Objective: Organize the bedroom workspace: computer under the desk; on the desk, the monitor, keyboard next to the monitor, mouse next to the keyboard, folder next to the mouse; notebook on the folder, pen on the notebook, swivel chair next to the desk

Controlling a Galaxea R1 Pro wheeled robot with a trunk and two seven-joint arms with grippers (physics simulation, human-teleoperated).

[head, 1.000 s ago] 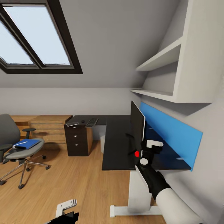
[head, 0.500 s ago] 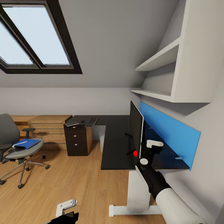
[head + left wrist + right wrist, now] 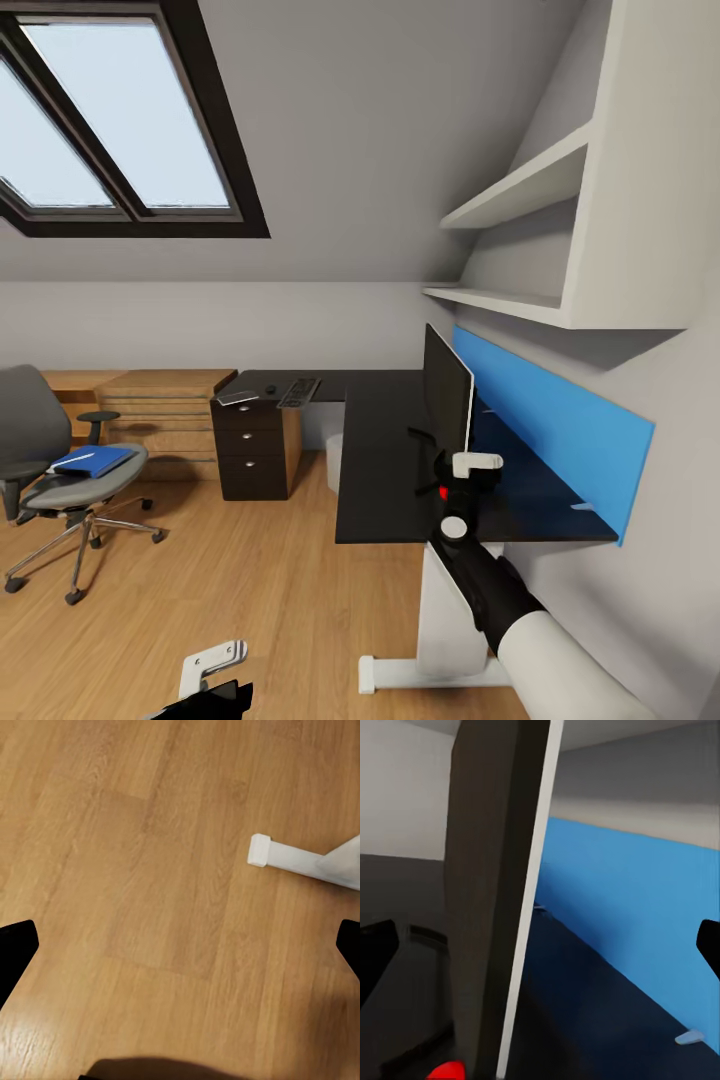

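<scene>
The monitor [image 3: 447, 400] stands edge-on to me on the black desk [image 3: 385, 480], in front of the blue back panel. My right gripper [image 3: 452, 484] is open at its near lower corner. In the right wrist view the monitor's edge [image 3: 502, 907] runs between the wide-apart fingertips [image 3: 375, 956]. The keyboard [image 3: 298, 391], the mouse [image 3: 270, 389] and the pale notebook [image 3: 235, 398] lie on the desk's far wing. The blue folder [image 3: 92, 461] rests on the swivel chair [image 3: 60, 490] at the left. A pale box [image 3: 333, 458] under the desk may be the computer. My left gripper [image 3: 212, 672] hangs open over the floor.
Dark drawers [image 3: 253, 450] stand under the desk's far wing, with a low light-wood unit [image 3: 160, 410] beside them. White shelves [image 3: 520, 190] hang above the desk. The desk's white foot [image 3: 281, 855] lies on the wood floor near my left gripper.
My right gripper has shifted left, closer to the monitor's near corner, and now partly covers the red dot. The head view has panned slightly. The left arm has not moved.
</scene>
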